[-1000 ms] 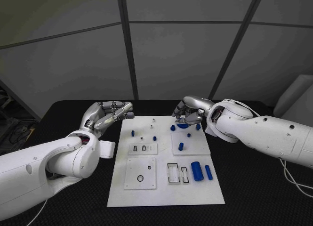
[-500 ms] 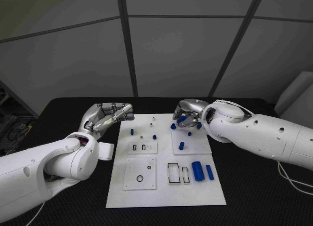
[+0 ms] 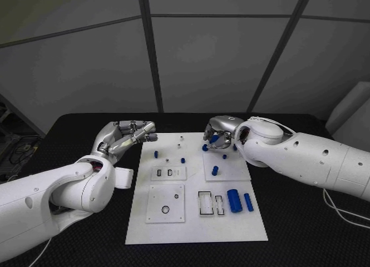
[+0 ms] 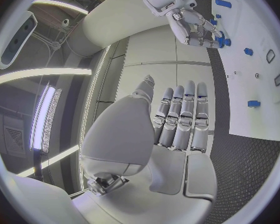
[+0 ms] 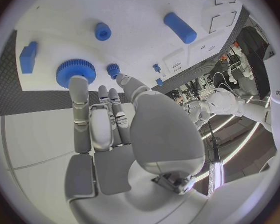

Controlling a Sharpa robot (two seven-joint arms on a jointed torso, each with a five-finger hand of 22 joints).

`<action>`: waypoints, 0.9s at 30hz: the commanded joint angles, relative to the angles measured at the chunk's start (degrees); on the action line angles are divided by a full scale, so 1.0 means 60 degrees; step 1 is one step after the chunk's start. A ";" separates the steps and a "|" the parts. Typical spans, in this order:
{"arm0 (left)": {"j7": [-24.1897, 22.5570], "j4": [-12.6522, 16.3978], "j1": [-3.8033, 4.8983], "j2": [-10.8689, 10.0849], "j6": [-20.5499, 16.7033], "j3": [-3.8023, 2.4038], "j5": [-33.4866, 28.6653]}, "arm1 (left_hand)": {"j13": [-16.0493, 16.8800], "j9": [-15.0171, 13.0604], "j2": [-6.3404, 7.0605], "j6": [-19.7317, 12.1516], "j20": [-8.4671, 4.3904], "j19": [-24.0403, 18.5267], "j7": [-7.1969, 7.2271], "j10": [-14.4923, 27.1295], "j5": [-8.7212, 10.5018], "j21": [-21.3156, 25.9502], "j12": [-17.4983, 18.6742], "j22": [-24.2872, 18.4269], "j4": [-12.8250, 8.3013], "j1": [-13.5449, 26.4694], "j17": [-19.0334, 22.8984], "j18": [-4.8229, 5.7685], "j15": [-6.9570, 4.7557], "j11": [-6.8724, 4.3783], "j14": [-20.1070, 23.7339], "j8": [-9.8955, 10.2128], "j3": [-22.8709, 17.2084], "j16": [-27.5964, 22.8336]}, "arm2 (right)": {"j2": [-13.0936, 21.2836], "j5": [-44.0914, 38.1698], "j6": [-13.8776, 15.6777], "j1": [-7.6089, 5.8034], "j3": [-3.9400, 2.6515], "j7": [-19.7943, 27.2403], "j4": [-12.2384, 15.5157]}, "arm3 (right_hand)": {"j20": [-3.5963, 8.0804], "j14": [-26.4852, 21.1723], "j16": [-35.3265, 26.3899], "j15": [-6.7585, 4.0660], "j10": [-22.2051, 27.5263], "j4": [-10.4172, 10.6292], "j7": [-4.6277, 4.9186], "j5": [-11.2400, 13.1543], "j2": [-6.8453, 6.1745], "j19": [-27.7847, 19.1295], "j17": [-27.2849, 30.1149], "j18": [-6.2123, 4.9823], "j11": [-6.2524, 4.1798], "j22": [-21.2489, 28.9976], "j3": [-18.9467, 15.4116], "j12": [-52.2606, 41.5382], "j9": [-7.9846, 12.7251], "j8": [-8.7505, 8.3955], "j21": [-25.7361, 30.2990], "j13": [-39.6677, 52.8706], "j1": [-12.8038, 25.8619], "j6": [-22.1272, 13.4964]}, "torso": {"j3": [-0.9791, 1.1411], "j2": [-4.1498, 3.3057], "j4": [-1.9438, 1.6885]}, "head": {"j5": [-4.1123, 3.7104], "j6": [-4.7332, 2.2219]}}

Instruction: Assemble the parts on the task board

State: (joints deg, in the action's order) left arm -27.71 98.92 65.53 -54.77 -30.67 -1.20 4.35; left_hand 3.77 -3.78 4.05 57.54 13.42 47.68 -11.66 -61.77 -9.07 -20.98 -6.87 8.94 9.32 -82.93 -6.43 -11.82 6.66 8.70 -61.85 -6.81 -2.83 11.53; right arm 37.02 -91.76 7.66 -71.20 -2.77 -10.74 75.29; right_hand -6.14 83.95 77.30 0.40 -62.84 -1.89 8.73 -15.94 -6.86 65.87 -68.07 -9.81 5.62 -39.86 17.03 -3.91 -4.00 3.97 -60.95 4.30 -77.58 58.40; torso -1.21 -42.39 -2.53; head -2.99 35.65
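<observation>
There are no words, numbers or signs that can be read, except the letters "arpa", part of a word, on a white part at the right rim of the right wrist view. The white task board (image 3: pixel 197 222) has only small outlined shapes on it, with no letters. At the rim of the right wrist view, a few pale marks sit on something in the room, but they are too small and cut off to make out.
</observation>
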 commanded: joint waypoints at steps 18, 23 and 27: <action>0.0001 0.0059 0.0024 -0.0035 0.0155 -0.0013 0.0101 | -0.0003 0.0011 -0.0032 0.0006 0.0055 -0.0130 -0.0073 0.0035 0.0039 0.0089 0.0113 -0.0035 -0.0026 0.0140 -0.0001 0.0235 0.0076 0.0088 0.0101 0.0127 0.0090 -0.0174 | -0.0404 -0.0155 -0.0518 -0.0024 -0.0001 -0.0018 -0.0320 | -0.0004 0.0533 0.0433 0.0063 -0.0326 0.0079 -0.0010 -0.0114 0.0103 0.0227 -0.0494 0.0272 -0.0032 -0.0737 0.0313 -0.0136 -0.0013 -0.0005 -0.0598 0.0020 -0.0160 -0.0078 | 0.0011 -0.0044 -0.0032 | 0.0002 0.0079; 0.0016 0.0057 0.0026 -0.0039 0.0162 -0.0014 0.0101 | -0.0003 0.0012 -0.0039 -0.0002 0.0059 -0.0117 -0.0081 0.0045 0.0040 0.0079 0.0130 -0.0033 -0.0035 0.0140 0.0000 0.0230 0.0081 0.0095 0.0111 0.0145 0.0093 -0.0196 | -0.0446 -0.0155 -0.0667 -0.0024 0.0000 -0.0032 -0.0333 | 0.0007 0.0525 0.0481 0.0054 -0.0446 0.0067 -0.0004 -0.0185 0.0106 0.0214 -0.0531 0.0278 -0.0051 -0.0825 0.0432 -0.0166 -0.0015 -0.0004 -0.0687 0.0025 -0.0203 -0.0063 | 0.0015 -0.0051 -0.0034 | 0.0002 0.0083; 0.0022 0.0062 0.0027 -0.0046 0.0168 -0.0014 0.0101 | -0.0003 0.0012 -0.0042 -0.0005 0.0060 -0.0111 -0.0085 0.0048 0.0040 0.0075 0.0137 -0.0032 -0.0038 0.0141 0.0000 0.0229 0.0083 0.0098 0.0115 0.0153 0.0094 -0.0205 | -0.0464 -0.0160 -0.0750 -0.0023 0.0001 -0.0057 -0.0358 | 0.0011 0.0520 0.0493 0.0051 -0.0484 0.0065 -0.0002 -0.0215 0.0106 0.0203 -0.0535 0.0279 -0.0055 -0.0851 0.0482 -0.0172 -0.0018 0.0001 -0.0717 0.0026 -0.0213 -0.0049 | 0.0012 -0.0061 -0.0044 | 0.0004 0.0094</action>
State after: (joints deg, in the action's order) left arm -27.42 99.13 65.60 -55.00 -30.41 -1.21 4.41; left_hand 3.77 -3.79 3.76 57.53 13.73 47.37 -11.66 -61.53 -9.07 -20.54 -6.31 8.79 9.17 -82.64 -6.42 -11.83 6.96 8.94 -61.55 -6.17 -2.68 10.44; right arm 34.29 -92.33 4.61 -71.21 -2.74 -10.92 73.18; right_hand -6.25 83.95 80.02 0.40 -65.32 -1.48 8.62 -16.95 -6.09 66.78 -71.21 -8.89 5.42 -44.91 19.46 -4.65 -4.04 3.97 -64.91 4.40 -78.35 58.12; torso -1.14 -42.71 -2.74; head -3.00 36.17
